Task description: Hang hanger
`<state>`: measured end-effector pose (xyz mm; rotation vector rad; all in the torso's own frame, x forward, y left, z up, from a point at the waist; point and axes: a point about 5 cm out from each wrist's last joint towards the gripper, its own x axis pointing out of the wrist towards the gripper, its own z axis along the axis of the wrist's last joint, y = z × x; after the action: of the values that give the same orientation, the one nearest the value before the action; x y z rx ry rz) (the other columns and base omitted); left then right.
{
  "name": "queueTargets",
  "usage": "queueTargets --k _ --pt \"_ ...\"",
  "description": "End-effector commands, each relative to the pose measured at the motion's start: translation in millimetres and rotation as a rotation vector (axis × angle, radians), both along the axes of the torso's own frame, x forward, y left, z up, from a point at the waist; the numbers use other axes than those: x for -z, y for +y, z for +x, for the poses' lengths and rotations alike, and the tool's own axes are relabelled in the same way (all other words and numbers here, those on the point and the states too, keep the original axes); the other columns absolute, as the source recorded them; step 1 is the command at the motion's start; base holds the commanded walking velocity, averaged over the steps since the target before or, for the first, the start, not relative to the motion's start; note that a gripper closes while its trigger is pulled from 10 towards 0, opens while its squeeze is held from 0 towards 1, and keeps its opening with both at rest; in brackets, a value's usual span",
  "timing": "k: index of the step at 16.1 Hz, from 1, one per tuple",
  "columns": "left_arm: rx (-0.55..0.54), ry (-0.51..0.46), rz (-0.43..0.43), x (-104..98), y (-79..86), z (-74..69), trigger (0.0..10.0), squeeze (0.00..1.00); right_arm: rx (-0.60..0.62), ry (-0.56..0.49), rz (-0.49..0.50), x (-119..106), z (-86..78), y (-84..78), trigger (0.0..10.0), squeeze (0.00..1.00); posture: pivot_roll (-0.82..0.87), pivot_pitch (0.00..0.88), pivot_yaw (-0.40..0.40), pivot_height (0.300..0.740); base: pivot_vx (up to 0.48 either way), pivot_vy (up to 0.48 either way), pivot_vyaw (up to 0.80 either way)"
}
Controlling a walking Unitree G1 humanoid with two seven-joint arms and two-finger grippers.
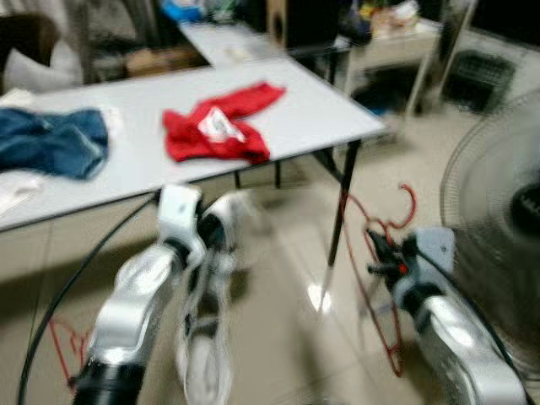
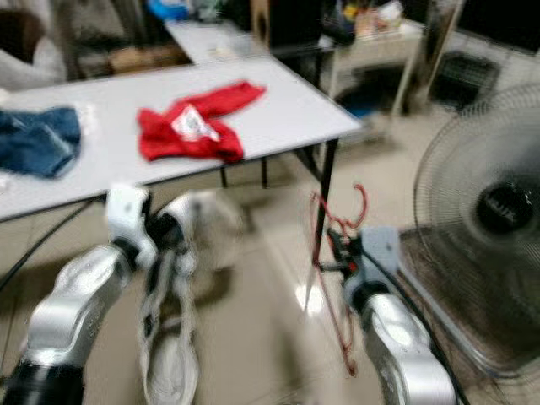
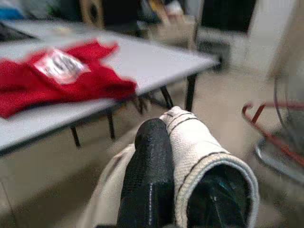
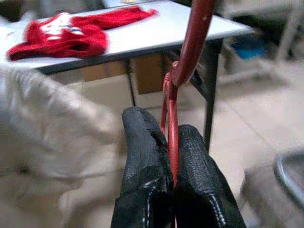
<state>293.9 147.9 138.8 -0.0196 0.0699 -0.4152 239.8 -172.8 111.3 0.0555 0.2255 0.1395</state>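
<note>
We see the right gripper [image 4: 172, 156] clamped on a red hanger [image 1: 384, 253], its two black fingers [image 4: 142, 156] pressed together with the thin red wire pinched between them; the hanger's hook rises above the fingertips and its frame hangs down below them, over the tiled floor [image 1: 287, 321]. Beyond that gripper, and a little to its left, stands the black leg of a white table [image 1: 304, 110], whose corner lies just ahead of the hook. The left gripper [image 3: 185, 156] is closed on a whitish garment [image 1: 207, 337]: in the left wrist view the ribbed cloth wraps over one finger and lies against the other, and the rest of the fabric droops beneath the gripper toward the floor. Ahead of the left gripper, on the tabletop, lies a crumpled red shirt [image 1: 215, 126] with a white patch, and farther off to that gripper's left lies a piece of blue denim [image 1: 51, 143]. To the right of the right gripper stands a fan [image 2: 489, 219] with a round wire guard, close beside that arm. Low on the floor to the left of the left arm we make out another bit of red wire [image 1: 63, 350], too blurred for us to identify.
</note>
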Motion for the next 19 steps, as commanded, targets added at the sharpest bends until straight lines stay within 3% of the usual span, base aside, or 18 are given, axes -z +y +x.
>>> queueTargets --k 1,6,12,17,18,19 --pt "-0.014 -0.028 0.004 -6.0 4.7 0.8 10.0 0.0 -0.036 -0.024 -0.005 -5.5 2.4 5.6 10.0 0.0 -0.17 0.0 0.033 0.74 0.289 0.0 0.0" --pt "-0.029 -0.046 -0.016 -10.4 5.7 1.9 10.0 0.0 -0.083 -0.044 -0.04 -9.5 4.5 6.9 10.0 0.0 -0.17 0.0 0.023 0.74 0.304 0.0 0.0" --pt "-0.007 -0.109 -0.048 -31.7 0.5 9.9 10.0 0.0 -0.186 -0.13 -0.025 -31.6 6.3 7.3 10.0 0.0 -0.17 0.0 0.028 0.74 0.361 0.0 0.0" --pt "0.079 -0.183 -0.087 -64.2 -13.5 24.6 10.0 0.0 -0.205 -0.254 -0.083 -64.5 13.3 -0.1 10.0 0.0 -0.17 0.0 0.024 0.74 0.388 0.0 0.48" --pt "0.111 -0.221 -0.096 -80.8 -18.3 35.3 10.0 0.0 -0.243 -0.286 -0.101 -73.4 13.5 -1.6 10.0 0.0 -0.17 0.0 0.029 0.74 0.386 0.0 0.0" --pt "0.12 -0.227 -0.098 -84.2 -19.5 37.5 10.0 0.0 -0.253 -0.291 -0.102 -74.9 12.9 -1.8 10.0 0.0 -0.17 0.0 0.029 0.74 0.386 0.0 0.0"
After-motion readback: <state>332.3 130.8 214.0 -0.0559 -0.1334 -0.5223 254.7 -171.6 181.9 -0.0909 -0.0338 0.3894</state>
